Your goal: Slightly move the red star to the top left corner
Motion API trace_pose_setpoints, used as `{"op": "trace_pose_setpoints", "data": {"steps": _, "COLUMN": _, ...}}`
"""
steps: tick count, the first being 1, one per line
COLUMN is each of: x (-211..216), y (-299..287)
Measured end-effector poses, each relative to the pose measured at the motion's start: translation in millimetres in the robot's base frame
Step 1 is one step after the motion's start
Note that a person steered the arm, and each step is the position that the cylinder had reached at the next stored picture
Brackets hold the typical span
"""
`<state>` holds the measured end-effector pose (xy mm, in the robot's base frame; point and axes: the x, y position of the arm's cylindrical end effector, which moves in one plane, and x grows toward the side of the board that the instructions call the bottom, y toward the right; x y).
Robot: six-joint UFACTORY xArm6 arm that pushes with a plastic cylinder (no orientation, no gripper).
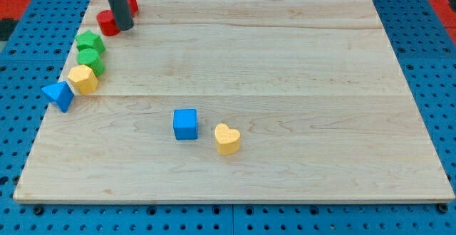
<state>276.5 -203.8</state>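
Observation:
Two red blocks lie near the board's top left corner. One red block [107,23] sits just left of my rod, and the other red block [133,5] shows at the rod's right edge, partly hidden. I cannot tell which block is the star. My tip [125,28] rests on the board between them, touching or nearly touching the left red block.
Down the left edge lie two green blocks [90,42] [92,61], a yellow block [83,79] and a blue triangular block [58,95]. A blue cube [185,124] and a yellow heart [226,139] lie near the bottom middle of the wooden board [285,64].

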Motion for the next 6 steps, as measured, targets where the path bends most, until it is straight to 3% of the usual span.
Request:
{"op": "trace_pose_setpoints", "data": {"steps": 1, "x": 1.6, "y": 8.9}}
{"op": "trace_pose_setpoints", "data": {"steps": 3, "x": -49.2, "y": 87.5}}
{"op": "trace_pose_setpoints", "data": {"steps": 5, "x": -59.9, "y": 22.4}}
{"op": "trace_pose_setpoints", "data": {"steps": 6, "x": -59.9, "y": 21.9}}
